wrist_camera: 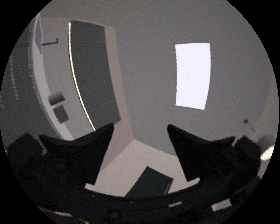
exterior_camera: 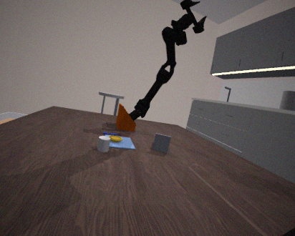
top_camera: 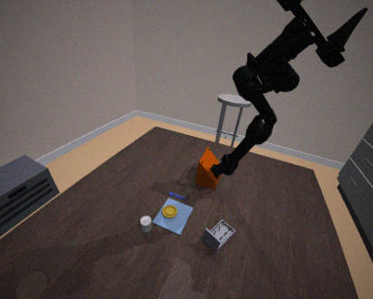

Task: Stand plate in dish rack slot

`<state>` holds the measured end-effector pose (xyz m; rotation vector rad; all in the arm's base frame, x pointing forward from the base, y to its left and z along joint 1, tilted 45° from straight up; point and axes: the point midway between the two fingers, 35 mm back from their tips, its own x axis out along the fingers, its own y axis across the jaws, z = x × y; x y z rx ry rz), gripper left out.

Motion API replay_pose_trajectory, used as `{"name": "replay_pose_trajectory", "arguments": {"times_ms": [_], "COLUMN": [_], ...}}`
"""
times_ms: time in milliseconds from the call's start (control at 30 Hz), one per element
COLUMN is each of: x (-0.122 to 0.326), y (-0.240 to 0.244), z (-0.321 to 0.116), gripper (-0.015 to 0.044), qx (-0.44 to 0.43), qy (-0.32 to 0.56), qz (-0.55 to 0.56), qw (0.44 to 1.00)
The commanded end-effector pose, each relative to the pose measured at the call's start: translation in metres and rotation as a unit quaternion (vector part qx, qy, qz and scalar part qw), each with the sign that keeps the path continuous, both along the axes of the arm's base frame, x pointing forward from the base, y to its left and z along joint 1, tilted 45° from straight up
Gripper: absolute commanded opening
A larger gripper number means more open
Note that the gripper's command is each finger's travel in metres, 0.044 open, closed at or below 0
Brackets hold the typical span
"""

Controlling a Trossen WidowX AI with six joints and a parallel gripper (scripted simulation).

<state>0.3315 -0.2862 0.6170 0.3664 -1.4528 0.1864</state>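
The yellow plate (top_camera: 169, 211) (exterior_camera: 115, 139) lies flat on a light blue mat (top_camera: 181, 225) (exterior_camera: 126, 144). The small grey dish rack (top_camera: 211, 239) (exterior_camera: 161, 143) stands on the table to the right of the mat, with a tall panel at one end. Small dark rails show inside it in the top view, but single slots are too small to tell apart. My gripper (exterior_camera: 202, 10) (wrist_camera: 141, 126) is open and empty, high above the table and far from plate and rack. It faces up and away, so the wrist view shows neither plate nor rack.
A white cup (top_camera: 146, 224) (exterior_camera: 104, 144) stands beside the mat's left side. A blue utensil (top_camera: 177, 196) lies just behind the mat. The orange wedge-shaped mount (top_camera: 205, 175) (exterior_camera: 124, 121) is at the arm's base, behind mat and rack. A stool stands beyond the table.
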Motion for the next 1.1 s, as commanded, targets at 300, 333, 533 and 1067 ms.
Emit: {"name": "replay_pose_trajectory", "arguments": {"times_ms": [300, 333, 533, 1067], "x": [0.053, 0.059, 0.094, 0.169], "y": [-0.032, -0.036, -0.056, -0.090], "z": [-0.030, -0.034, -0.065, -0.175], "gripper": [0.0400, 0.0400, 0.0400, 0.0400], "qx": [0.052, 0.057, 0.082, 0.106], "qy": [0.120, 0.135, 0.225, 0.467], "qz": [-0.062, -0.068, -0.105, -0.167], "qw": [0.989, 0.987, 0.965, 0.862]}}
